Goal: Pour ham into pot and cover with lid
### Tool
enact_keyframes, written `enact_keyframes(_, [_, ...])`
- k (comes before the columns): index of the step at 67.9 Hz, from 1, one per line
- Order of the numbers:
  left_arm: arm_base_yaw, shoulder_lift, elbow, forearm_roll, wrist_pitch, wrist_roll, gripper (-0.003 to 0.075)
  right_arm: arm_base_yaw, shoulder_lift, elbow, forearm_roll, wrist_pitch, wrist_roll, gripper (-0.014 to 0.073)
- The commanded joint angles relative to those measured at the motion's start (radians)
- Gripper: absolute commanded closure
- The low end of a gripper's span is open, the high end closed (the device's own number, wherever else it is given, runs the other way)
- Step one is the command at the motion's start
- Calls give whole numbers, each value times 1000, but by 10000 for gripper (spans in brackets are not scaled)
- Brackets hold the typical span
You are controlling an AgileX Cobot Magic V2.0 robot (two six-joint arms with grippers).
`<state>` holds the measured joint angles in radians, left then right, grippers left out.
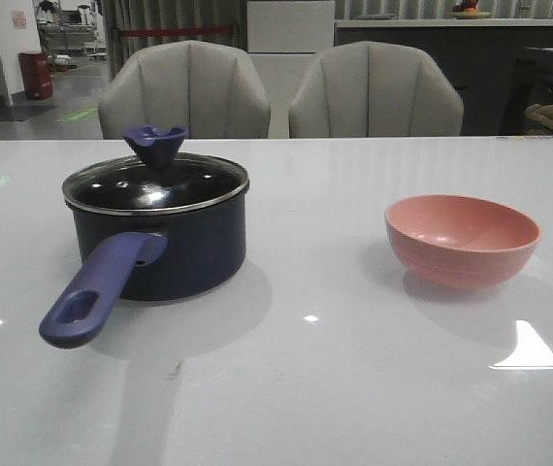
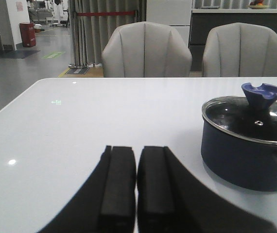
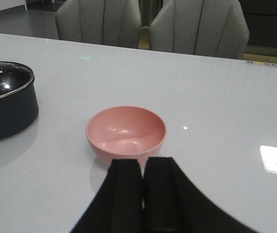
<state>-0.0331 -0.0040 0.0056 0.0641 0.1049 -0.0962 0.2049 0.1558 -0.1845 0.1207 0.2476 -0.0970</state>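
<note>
Lid (image 1: 156,182) seated on pot (image 1: 160,254), ahead-right of left end effector (image 2: 136,182); pink bowl (image 3: 126,132) empty, just ahead of right end effector (image 3: 143,194). Both pressed together, empty. Ham unseen. Task looks complete; keep arms clear.

Glass lid (image 1: 156,181) sits flat on navy pot (image 1: 160,248).

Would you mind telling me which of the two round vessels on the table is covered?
The navy pot, on the robot's left: the glass lid with its blue knob sits on its rim. The pink bowl on the right is open, and it looks empty.
</note>
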Motion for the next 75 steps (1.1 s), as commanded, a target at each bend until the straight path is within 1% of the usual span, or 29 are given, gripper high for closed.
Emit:
enact_keyframes(1, [0, -19, 19, 1, -72, -11, 586, -1, 10, -26, 2, -79, -10, 443])
enact_keyframes(14, [0, -19, 19, 1, -72, -11, 586, -1, 8, -13, 2, -100, -10, 443])
enact_keyframes(18, [0, -19, 19, 1, -72, -11, 586, -13, 0, -8, -28, -115, -10, 443])
enact_keyframes(34, [0, -19, 19, 1, -72, -11, 586, -24, -190, 76, -86, -133, -9, 443])
enact_keyframes(41, [0, -19, 19, 1, -72, -11, 586, -21, -182, 114, -103, -165, 21, 443])
enact_keyframes(48, [0, -19, 19, 1, -72, -11, 586, -21, -185, 159, -104, -240, 48, 443])
enact_keyframes(54, [0, -19, 19, 1, -72, -11, 586, -21, -186, 210, -103, -359, 51, 443])
enact_keyframes(69, [0, -19, 19, 1, -74, -11, 586, -21, -186, 206, -103, -352, 55, 443])
enact_keyframes(75, [0, -19, 19, 1, -74, -11, 586, -39, -186, 206, -103, -346, 59, 443])
